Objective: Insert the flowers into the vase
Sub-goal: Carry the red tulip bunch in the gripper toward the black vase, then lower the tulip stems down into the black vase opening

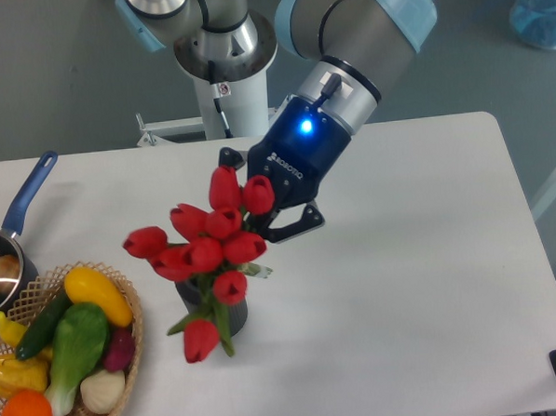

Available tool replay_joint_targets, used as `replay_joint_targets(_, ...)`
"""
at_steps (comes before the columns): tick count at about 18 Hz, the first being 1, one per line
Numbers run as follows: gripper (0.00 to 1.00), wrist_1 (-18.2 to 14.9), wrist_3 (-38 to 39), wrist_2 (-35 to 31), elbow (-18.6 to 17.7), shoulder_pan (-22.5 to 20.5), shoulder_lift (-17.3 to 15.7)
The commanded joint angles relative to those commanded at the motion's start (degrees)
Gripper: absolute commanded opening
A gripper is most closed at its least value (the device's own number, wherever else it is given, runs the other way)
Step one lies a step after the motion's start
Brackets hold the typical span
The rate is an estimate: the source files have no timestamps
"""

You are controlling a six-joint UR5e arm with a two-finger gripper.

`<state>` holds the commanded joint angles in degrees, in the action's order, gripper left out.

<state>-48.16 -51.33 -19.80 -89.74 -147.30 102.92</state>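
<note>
While the flowers are up in the air in the middle of the frame, they are not in the vase yet; it peeks out under them; the gripper squeezes the stems, and the red buds hang below-left of its fingers.

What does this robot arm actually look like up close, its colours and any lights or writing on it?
The arm is built of thick grey tubes with pale blue caps at the joints. Near its end sits a silver ring, then a dark wrist block carrying a glowing blue light and small white lettering too fine to read. The gripper is black, with two short fingers. Behind it stands a white pedestal with a black cable running down it.
</note>
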Motion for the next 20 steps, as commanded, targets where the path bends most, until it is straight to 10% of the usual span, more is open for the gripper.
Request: replay_joint_targets(20, 0.04, 0.2, -5.0, 8.6, -10.1, -0.6, -1.0)
